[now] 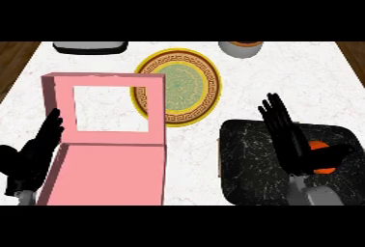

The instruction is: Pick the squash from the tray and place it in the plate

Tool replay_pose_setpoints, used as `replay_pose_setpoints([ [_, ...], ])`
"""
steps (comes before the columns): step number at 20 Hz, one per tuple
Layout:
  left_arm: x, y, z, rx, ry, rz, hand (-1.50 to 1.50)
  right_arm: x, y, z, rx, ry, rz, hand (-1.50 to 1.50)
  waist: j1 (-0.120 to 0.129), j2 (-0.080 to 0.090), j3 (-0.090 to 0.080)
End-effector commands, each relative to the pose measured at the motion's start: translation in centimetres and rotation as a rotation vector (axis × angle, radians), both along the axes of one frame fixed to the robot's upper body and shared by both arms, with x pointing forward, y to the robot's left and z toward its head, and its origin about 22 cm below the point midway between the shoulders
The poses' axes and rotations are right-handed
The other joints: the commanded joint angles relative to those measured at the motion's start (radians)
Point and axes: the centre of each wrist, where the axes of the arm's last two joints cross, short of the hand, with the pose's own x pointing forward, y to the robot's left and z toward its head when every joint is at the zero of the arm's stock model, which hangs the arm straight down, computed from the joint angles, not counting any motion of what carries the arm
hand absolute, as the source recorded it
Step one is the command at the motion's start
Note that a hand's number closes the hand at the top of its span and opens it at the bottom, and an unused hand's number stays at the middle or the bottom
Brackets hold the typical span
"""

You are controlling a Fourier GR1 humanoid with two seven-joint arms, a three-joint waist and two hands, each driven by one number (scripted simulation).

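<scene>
A white marble worktop (100, 60) w/ faint grey veining is filling nearly the whole view, its L & R edges slanting outward toward the bottom of the frame. Dark brown wood-plank floor (14, 55) is showing past the worktop's upper-L edge as a narrow wedge, & a smaller wedge of the same floor is peeking in at the upper R. Light is falling evenly, the stone looking bright from side to side.
</scene>
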Motion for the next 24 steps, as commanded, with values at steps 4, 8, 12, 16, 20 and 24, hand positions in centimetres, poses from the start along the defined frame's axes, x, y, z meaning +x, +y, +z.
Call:
replay_pose_setpoints([
  [4,1.3,0.1,-1.1,0.020,-0.108,-0.066,0.00,1.8,-1.1,6.4,-0.123,0.039,0.059,1.50,-0.013,0.019,0.003],
  [8,0.8,-1.5,-1.2,-0.003,-0.079,-0.116,0.00,2.7,-7.6,8.6,-0.759,-0.161,-0.163,1.50,-0.036,0.009,-0.010],
  [12,-0.1,-2.1,-2.1,-0.018,-0.101,-0.154,0.00,-1.2,-4.3,1.4,-0.491,-0.187,-0.330,-1.50,-0.014,0.018,0.005],
  [16,1.4,-0.1,-1.8,-0.028,-0.119,-0.146,0.00,-3.1,-3.6,0.7,-0.527,-0.265,-0.325,-1.50,-0.012,0.019,0.004],
  [20,0.7,-1.5,-2.9,-0.036,-0.121,-0.149,0.00,-4.9,-5.2,3.7,-0.633,-0.257,-0.434,-1.50,-0.013,0.018,0.004],
  [24,0.6,-2.4,-2.7,-0.029,-0.093,-0.131,0.00,-9.4,-8.9,5.4,-0.768,-0.195,-0.437,-1.50,-0.026,0.015,0.004],
])
